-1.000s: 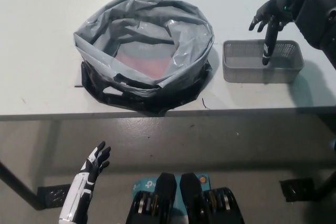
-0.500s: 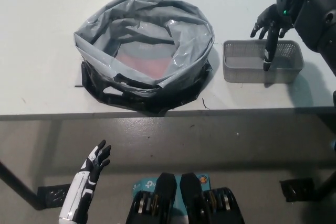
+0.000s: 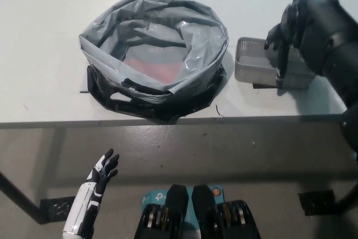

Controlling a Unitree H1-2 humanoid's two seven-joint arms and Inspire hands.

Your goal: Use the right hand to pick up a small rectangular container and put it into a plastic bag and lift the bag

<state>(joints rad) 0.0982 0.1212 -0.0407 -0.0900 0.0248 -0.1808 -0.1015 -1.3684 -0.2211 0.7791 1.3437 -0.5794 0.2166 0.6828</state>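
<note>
A small grey mesh rectangular container (image 3: 250,62) is at the right of the white table (image 3: 45,37). Its right part is hidden under my black right hand (image 3: 286,37), which is open over it, with one finger running down its front wall. The container looks tilted and slightly raised, with a black mark on the table showing at its front edge. A grey and black plastic bag (image 3: 106,37) sits open-mouthed left of it, a reddish patch (image 3: 159,70) showing at its bottom. My white left hand (image 3: 100,176) rests open below the table's front edge at the lower left.
The table's front edge (image 3: 168,120) crosses the picture below the bag, with grey floor beyond it. A dark table leg and foot plate (image 3: 56,208) stand at the lower left, another dark foot (image 3: 319,201) at the lower right.
My right hand has come down and left over the container. The container has shifted slightly left and tipped up. The left hand and the bag have not moved.
</note>
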